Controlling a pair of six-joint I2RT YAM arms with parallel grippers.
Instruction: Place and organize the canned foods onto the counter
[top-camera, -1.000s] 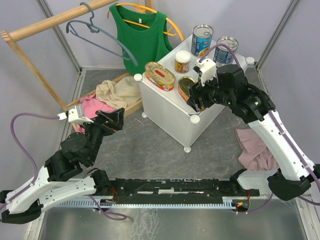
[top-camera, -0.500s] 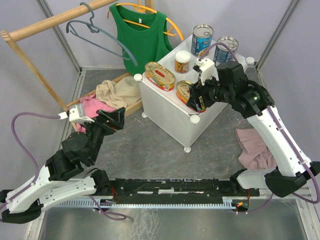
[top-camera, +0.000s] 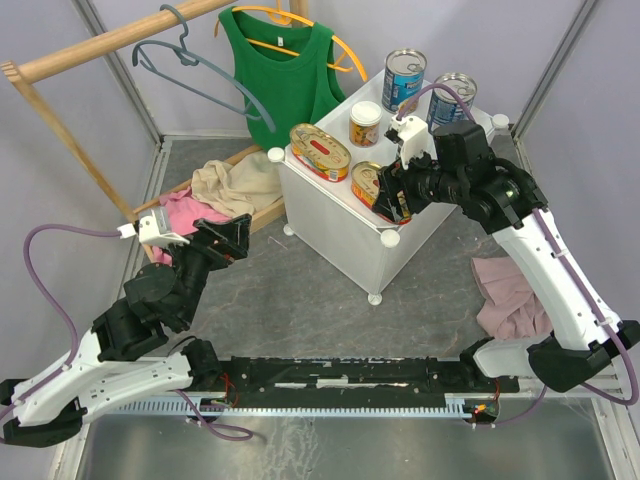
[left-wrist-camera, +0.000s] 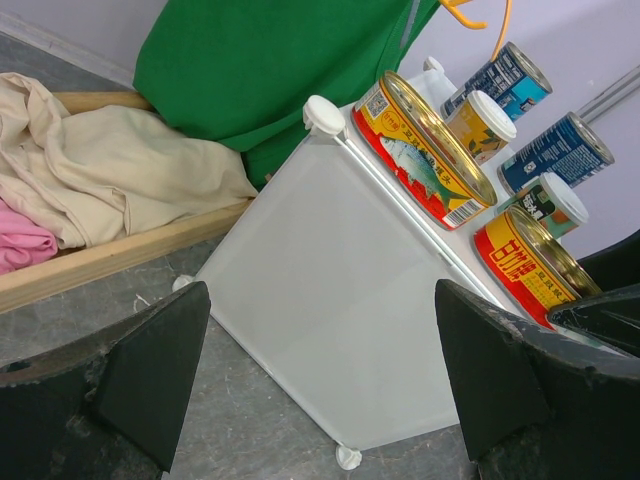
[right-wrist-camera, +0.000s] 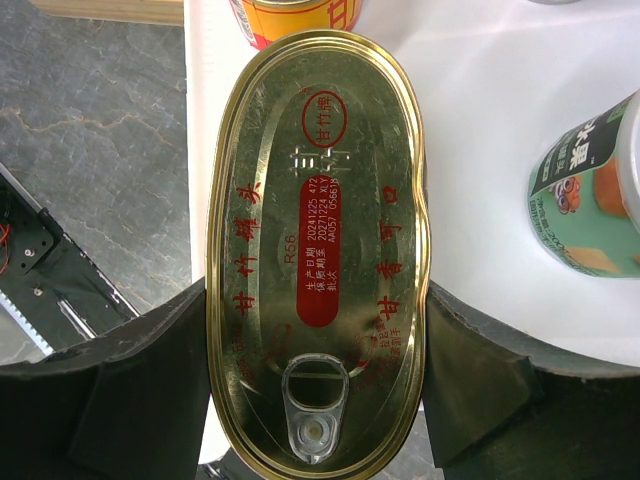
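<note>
The white counter (top-camera: 335, 215) carries two tall blue-labelled cans (top-camera: 404, 80) (top-camera: 452, 97) at the back, a small white-lidded can (top-camera: 365, 123) and a flat oval gold tin (top-camera: 319, 151). My right gripper (top-camera: 392, 192) is shut on the second oval tin (right-wrist-camera: 318, 240) at the counter's front corner, with a finger (right-wrist-camera: 150, 390) against each long side. The other small white-lidded can (right-wrist-camera: 590, 200) stands just beside it. My left gripper (left-wrist-camera: 320, 385) is open and empty, high over the floor, facing the counter's side (left-wrist-camera: 330, 300).
A wooden tray of clothes (top-camera: 230, 185) lies left of the counter. A green top (top-camera: 280, 70) and a grey hanger (top-camera: 200, 60) hang from a wooden rail (top-camera: 100, 50). A brownish cloth (top-camera: 510, 295) lies on the floor at right.
My right gripper has kept hold of the oval tin at the counter's front corner. The left arm has not moved.
</note>
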